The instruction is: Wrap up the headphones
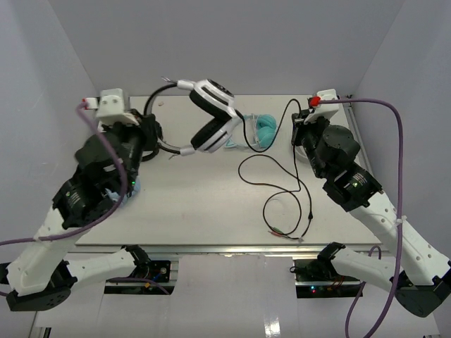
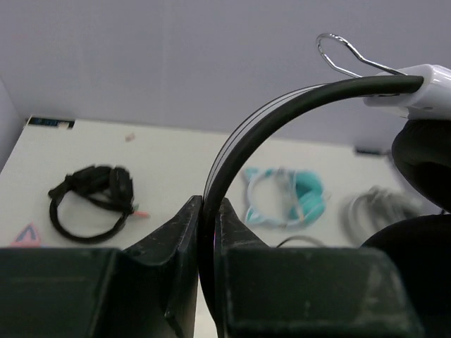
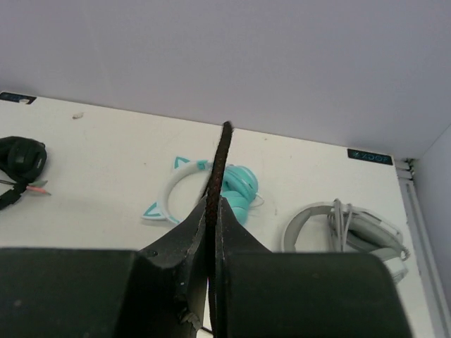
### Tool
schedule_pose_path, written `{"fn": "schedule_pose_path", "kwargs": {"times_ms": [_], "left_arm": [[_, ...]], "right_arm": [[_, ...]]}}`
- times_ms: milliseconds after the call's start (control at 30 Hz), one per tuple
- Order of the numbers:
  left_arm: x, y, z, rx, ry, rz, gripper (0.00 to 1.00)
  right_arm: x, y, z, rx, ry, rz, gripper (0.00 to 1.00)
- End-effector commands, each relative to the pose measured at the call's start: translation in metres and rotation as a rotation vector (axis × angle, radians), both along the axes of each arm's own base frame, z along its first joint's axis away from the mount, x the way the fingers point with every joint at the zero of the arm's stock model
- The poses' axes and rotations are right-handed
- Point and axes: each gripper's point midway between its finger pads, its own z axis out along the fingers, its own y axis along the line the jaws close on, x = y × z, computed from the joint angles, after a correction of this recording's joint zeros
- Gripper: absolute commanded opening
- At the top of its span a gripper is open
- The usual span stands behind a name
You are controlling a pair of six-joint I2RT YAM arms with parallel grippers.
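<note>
Your table [image 1: 197, 204] carries three spare sets at the back, so the working area is the bare middle. The headphones [image 1: 211, 116] sit over the rear centre, apparently held up off the surface, ear cups folded together and hanging to the right of your left gripper [image 2: 209, 211]. That claw is pinched fully onto the black headband [image 2: 261, 120], with no gap either side. Gripping the band there looks deliberate: it leaves the cups and their neck free as a core to wind around.

Your right gripper [image 3: 213, 208] is closed tight on the thin cable [image 1: 282, 183], up near the back right corner. That draws the upper run away from the cups, ready to be carried around them. The rest trails in slack loops toward the front edge, where the plug end [image 1: 285, 234] lies.

Mind the teal cat-ear headphones [image 1: 266, 129] just beside the cups; the grey-and-white headphones [image 3: 345, 229] and small black headphones [image 2: 91, 201] lie further off.
</note>
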Motion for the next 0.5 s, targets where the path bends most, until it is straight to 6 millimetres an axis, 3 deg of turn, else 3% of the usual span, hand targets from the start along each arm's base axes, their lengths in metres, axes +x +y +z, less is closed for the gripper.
{"fn": "schedule_pose_path", "kwargs": {"times_ms": [0, 233, 300, 400, 467], "left_arm": [[-0.032, 0.056, 0.092, -0.252, -0.261, 0.076, 0.0], [-0.055, 0.102, 0.109, -0.288, -0.345, 0.171, 0.0], [-0.061, 0.112, 0.125, -0.28, -0.368, 0.19, 0.0], [-0.068, 0.127, 0.151, -0.286, -0.397, 0.228, 0.0], [-0.069, 0.128, 0.159, -0.292, -0.407, 0.23, 0.0]], "right_arm": [[-0.004, -0.024, 0.057, -0.002, -0.12, -0.068, 0.08], [0.013, -0.027, 0.068, -0.079, -0.117, -0.114, 0.08], [0.013, -0.029, 0.097, -0.068, -0.156, -0.117, 0.08], [0.02, -0.023, 0.123, -0.11, -0.18, -0.105, 0.08], [0.015, -0.018, 0.167, -0.102, -0.268, -0.067, 0.08]]}}
